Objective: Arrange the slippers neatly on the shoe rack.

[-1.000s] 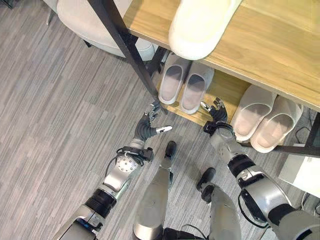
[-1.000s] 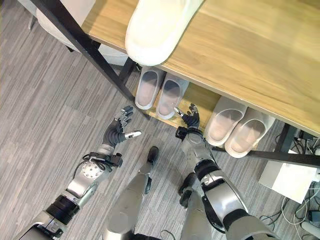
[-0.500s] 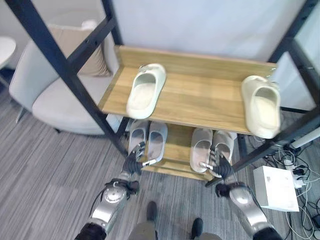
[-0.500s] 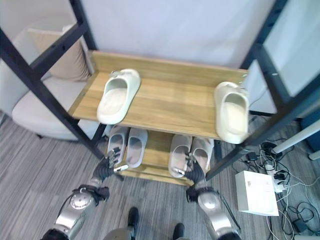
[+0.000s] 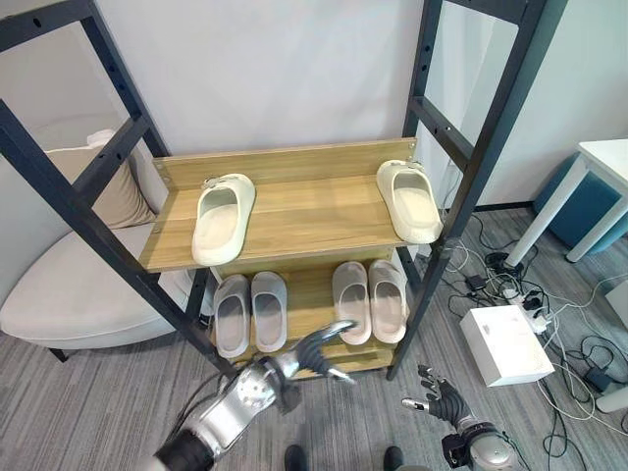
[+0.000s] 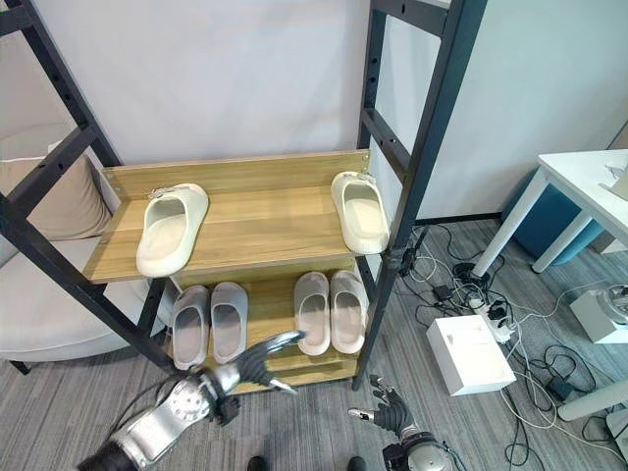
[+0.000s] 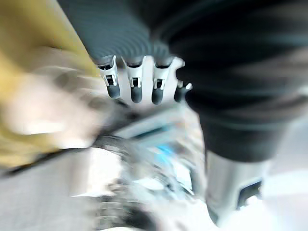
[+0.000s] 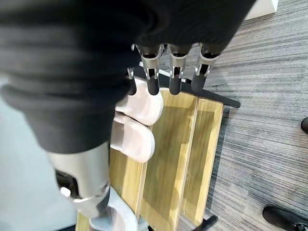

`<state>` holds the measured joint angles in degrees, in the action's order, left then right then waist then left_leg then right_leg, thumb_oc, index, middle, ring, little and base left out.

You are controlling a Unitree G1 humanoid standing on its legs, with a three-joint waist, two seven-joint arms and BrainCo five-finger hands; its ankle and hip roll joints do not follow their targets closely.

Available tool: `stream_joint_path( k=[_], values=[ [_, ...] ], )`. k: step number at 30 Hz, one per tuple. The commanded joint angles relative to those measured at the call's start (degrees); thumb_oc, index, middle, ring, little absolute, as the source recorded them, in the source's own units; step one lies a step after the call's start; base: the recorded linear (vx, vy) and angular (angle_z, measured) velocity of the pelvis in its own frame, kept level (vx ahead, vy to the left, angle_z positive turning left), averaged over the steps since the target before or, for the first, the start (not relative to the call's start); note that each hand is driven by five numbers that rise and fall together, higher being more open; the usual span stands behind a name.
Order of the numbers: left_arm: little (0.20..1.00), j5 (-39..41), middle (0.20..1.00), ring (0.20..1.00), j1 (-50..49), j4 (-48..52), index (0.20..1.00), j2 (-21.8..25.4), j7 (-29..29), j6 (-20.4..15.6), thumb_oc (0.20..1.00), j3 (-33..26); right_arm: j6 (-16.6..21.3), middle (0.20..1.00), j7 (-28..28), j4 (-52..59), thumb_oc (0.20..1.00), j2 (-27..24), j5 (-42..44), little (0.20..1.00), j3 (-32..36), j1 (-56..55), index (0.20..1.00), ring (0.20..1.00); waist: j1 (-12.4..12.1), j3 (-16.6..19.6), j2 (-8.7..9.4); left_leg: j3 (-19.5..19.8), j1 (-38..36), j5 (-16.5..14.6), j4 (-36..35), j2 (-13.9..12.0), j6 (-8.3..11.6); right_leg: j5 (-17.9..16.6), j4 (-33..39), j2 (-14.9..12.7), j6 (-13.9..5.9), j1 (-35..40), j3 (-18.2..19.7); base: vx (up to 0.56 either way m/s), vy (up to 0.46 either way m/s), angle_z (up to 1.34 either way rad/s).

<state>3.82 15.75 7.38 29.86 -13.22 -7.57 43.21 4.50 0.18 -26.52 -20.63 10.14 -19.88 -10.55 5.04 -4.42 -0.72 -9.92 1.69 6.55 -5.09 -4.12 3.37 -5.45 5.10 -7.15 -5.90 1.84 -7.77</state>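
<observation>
Shoe rack [image 5: 294,211], frame centre: two cream slippers, left [image 5: 222,217] and right [image 5: 409,199], well apart on the upper shelf. Left hand [image 5: 312,351], lower centre: fingers loosely apart, empty, before the lower shelf's grey pairs [image 5: 250,311] [image 5: 370,299]. Right hand [image 5: 439,401], lower right: fingers spread, empty, above the floor.

Cream slippers [image 5: 224,216] sit on the light wood, black-framed shoe rack [image 5: 294,196], pale grey slippers [image 5: 251,311] below, over grey striped flooring [image 5: 88,412].

Left wrist view's shoe rack [image 7: 33,57] and floor, blurred beyond recognition.
</observation>
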Motion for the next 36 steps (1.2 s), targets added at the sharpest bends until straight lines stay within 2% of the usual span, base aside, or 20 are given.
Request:
stream_joint_path(
  k=[1, 2, 3, 4, 5, 9, 10, 11, 12, 14, 15, 16, 19, 20, 24, 25, 31, 36],
  values=[
    [1.000, 17.6, 1.000, 1.000, 6.1, 0.0, 1.000, -3.5, -3.2, -4.4, 1.000, -2.8, 2.4, 1.000, 0.0, 3.1, 1.000, -0.6, -0.4, 1.000, -0.4, 5.1, 1.000, 1.000, 0.9, -2.5, -0.81, 0.2, -4.3, -5.8, 0.1, -1.2, 2.16, 3.7, -1.0, -2.4, -3.83, 1.9, -1.1, 0.00, -0.015, -0.05],
    [1.000, 17.7, 1.000, 1.000, 6.1, 0.1, 1.000, -3.4, -3.3, -4.3, 1.000, -2.8, 2.4, 1.000, 0.0, 3.1, 1.000, -0.7, -0.4, 1.000, -0.4, 5.1, 1.000, 1.000, 0.9, -2.5, -0.84, 0.2, -4.3, -5.8, 0.1, -1.2, 2.16, 3.7, -1.0, -2.4, -3.83, 1.9, -1.1, 0.01, -0.025, -0.04],
    [1.000, 20.7, 1.000, 1.000, 8.0, 2.4, 1.000, -4.9, -1.3, -5.8, 1.000, -5.6, 2.5, 1.000, -0.1, 3.2, 1.000, -0.3, -0.7, 1.000, -0.5, 4.8, 1.000, 1.000, 0.8, -2.3, -0.81, 0.3, -4.3, -5.8, 0.1, -1.2, 2.23, 3.8, -0.9, -2.4, -3.81, 2.1, -1.3, 0.02, -0.033, -0.02],
    [1.000, 20.3, 1.000, 1.000, 8.9, 4.1, 1.000, -5.2, 1.1, -7.1, 1.000, -8.1, 2.8, 1.000, -0.3, 3.5, 1.000, 0.1, -0.8, 1.000, -0.6, 4.4, 1.000, 1.000, 0.7, -2.4, -0.71, 0.5, -4.4, -5.8, 0.1, -1.2, 2.30, 3.8, -0.8, -2.4, -3.77, 2.3, -1.4, 0.03, -0.063, -0.03],
    [1.000, 17.8, 1.000, 1.000, 10.1, 4.3, 1.000, -6.8, 6.8, -9.5, 1.000, -12.7, 3.2, 1.000, -1.1, 2.3, 1.000, 1.2, -0.8, 1.000, -0.8, 4.6, 1.000, 1.000, 0.2, -2.3, -0.57, 0.8, -4.5, -5.9, 0.1, -1.1, 2.38, 3.9, -0.8, -2.5, -3.65, 2.6, -1.7, 0.03, -0.055, -0.01],
    [1.000, 4.8, 1.000, 1.000, 12.3, 1.2, 1.000, -7.3, 20.7, -12.5, 1.000, -20.6, 4.5, 1.000, -2.3, 1.2, 1.000, 2.2, 0.2, 1.000, -1.1, 4.7, 1.000, 1.000, -0.4, -2.5, -0.54, 1.3, -4.8, -5.8, 0.1, -0.9, 2.62, 4.3, -0.7, -2.5, -3.48, 3.5, -2.4, 0.04, -0.035, 0.05],
    [1.000, -3.4, 1.000, 1.000, 14.3, -1.5, 1.000, -6.2, 27.6, -12.4, 1.000, -22.7, 5.3, 1.000, -3.0, 0.9, 1.000, 2.2, 0.5, 1.000, -1.1, 4.5, 1.000, 1.000, -0.4, -2.5, -0.67, 1.4, -5.0, -5.8, 0.1, -0.9, 2.66, 4.4, -0.6, -2.6, -3.49, 3.9, -2.6, 0.06, -0.016, 0.13],
    [1.000, -8.0, 1.000, 1.000, 15.5, -2.6, 1.000, -5.2, 30.8, -11.7, 1.000, -23.5, 5.5, 1.000, -3.4, 0.7, 1.000, 1.9, 0.6, 1.000, -1.2, 4.5, 1.000, 1.000, -0.3, -2.5, -0.75, 1.4, -5.1, -5.8, 0.1, -0.8, 2.71, 4.4, -0.6, -2.6, -3.54, 4.0, -2.7, 0.07, -0.012, 0.23],
    [1.000, -16.8, 1.000, 1.000, 19.0, -5.6, 1.000, -2.5, 35.4, -10.3, 1.000, -23.9, 6.1, 1.000, -3.8, 0.8, 1.000, 1.5, 0.6, 1.000, -1.6, 4.4, 1.000, 1.000, 0.0, -2.6, -0.95, 1.4, -5.2, -5.9, 0.1, -0.7, 2.70, 4.4, -0.6, -2.7, -3.66, 4.1, -2.8, 0.06, -0.001, 0.21],
    [1.000, -23.0, 1.000, 1.000, 20.7, -7.5, 1.000, -0.1, 38.9, -8.6, 1.000, -24.2, 6.6, 1.000, -4.1, 0.7, 1.000, 0.9, 0.4, 1.000, -2.1, 4.1, 1.000, 1.000, 0.1, -2.5, -1.21, 1.3, -5.3, -6.1, 0.1, -0.6, 2.65, 4.3, -0.6, -2.8, -3.78, 4.2, -2.9, 0.05, 0.008, 0.08],
    [1.000, -28.4, 1.000, 1.000, 22.5, -9.7, 1.000, 2.6, 41.5, -6.5, 1.000, -24.0, 7.0, 1.000, -4.4, 0.8, 1.000, 0.5, 0.2, 1.000, -2.4, 4.1, 1.000, 1.000, 0.3, -2.5, -1.43, 1.3, -5.3, -6.2, 0.1, -0.5, 2.59, 4.4, -0.6, -2.9, -3.95, 4.1, -3.1, 0.04, 0.011, -0.01],
    [1.000, -28.4, 1.000, 1.000, 22.5, -9.7, 1.000, 2.6, 41.5, -6.5, 1.000, -24.0, 7.0, 1.000, -4.4, 0.8, 1.000, 0.5, 0.2, 1.000, -2.4, 4.1, 1.000, 1.000, 0.3, -2.5, -1.43, 1.3, -5.3, -6.2, 0.1, -0.5, 2.59, 4.4, -0.6, -2.9, -3.95, 4.1, -3.1, 0.05, 0.017, -0.02],
    [1.000, -42.1, 1.000, 1.000, 26.0, -15.5, 1.000, 8.3, 46.2, 1.3, 1.000, -22.9, 7.9, 1.000, -5.0, 0.9, 1.000, -0.3, 0.5, 1.000, -2.4, 4.1, 1.000, 1.000, 0.3, -2.7, -1.63, 1.4, -5.1, -6.6, 0.1, -0.3, 2.43, 4.4, -0.7, -3.1, -4.22, 3.8, -3.1, 0.03, 0.008, 0.00],
    [1.000, -42.2, 1.000, 1.000, 26.1, -15.6, 1.000, 8.3, 46.3, 1.3, 1.000, -22.8, 7.9, 1.000, -5.0, 0.9, 1.000, -0.2, 0.6, 1.000, -2.4, 4.1, 1.000, 1.000, 0.3, -2.7, -1.58, 1.4, -5.1, -6.6, 0.1, -0.3, 2.42, 4.4, -0.7, -3.1, -4.23, 3.7, -3.0, 0.00, 0.000, 0.00],
    [1.000, -49.6, 1.000, 1.000, 27.9, -18.7, 1.000, 13.5, 46.6, 6.1, 1.000, -22.7, 8.2, 1.000, -5.2, 2.6, 1.000, -1.3, 0.4, 1.000, -1.8, 3.7, 1.000, 1.000, 0.3, -3.4, -1.65, 1.1, -4.4, -6.7, 0.1, -0.3, 2.22, 4.5, -1.1, -3.2, -4.45, 2.6, -2.7, 0.00, 0.000, 0.00],
    [1.000, -51.6, 1.000, 1.000, 28.7, -20.4, 1.000, 16.0, 46.2, 8.1, 1.000, -22.8, 8.3, 1.000, -5.1, 3.5, 1.000, -2.0, 0.8, 1.000, -0.9, 3.1, 1.000, 1.000, 0.4, -4.0, -1.69, 1.0, -4.0, -6.7, 0.1, -0.3, 2.10, 4.4, -1.3, -3.1, -4.56, 1.9, -2.4, -0.01, 0.026, -0.05],
    [1.000, -54.6, 1.000, 1.000, 31.2, -26.4, 1.000, 23.2, 44.3, 11.9, 1.000, -23.1, 8.4, 1.000, -4.7, 4.5, 1.000, -2.9, 1.1, 1.000, 0.2, 2.1, 1.000, 1.000, 0.5, -4.5, -1.53, 0.3, -2.9, -6.7, 0.1, -0.4, 2.10, 4.0, -0.8, -2.8, -4.71, 0.5, -1.9, 0.01, 0.008, -0.04],
    [1.000, -55.2, 1.000, 1.000, 31.3, -28.9, 1.000, 25.6, 43.4, 13.0, 1.000, -23.3, 8.3, 1.000, -4.3, 5.0, 1.000, -2.8, 1.1, 1.000, 0.1, 2.2, 1.000, 1.000, 0.3, -4.3, -1.18, 0.0, -2.9, -7.0, 0.1, -0.4, 2.09, 4.0, -0.6, -2.8, -4.71, 0.3, -1.5, 0.03, 0.004, -0.05]
  ],
)
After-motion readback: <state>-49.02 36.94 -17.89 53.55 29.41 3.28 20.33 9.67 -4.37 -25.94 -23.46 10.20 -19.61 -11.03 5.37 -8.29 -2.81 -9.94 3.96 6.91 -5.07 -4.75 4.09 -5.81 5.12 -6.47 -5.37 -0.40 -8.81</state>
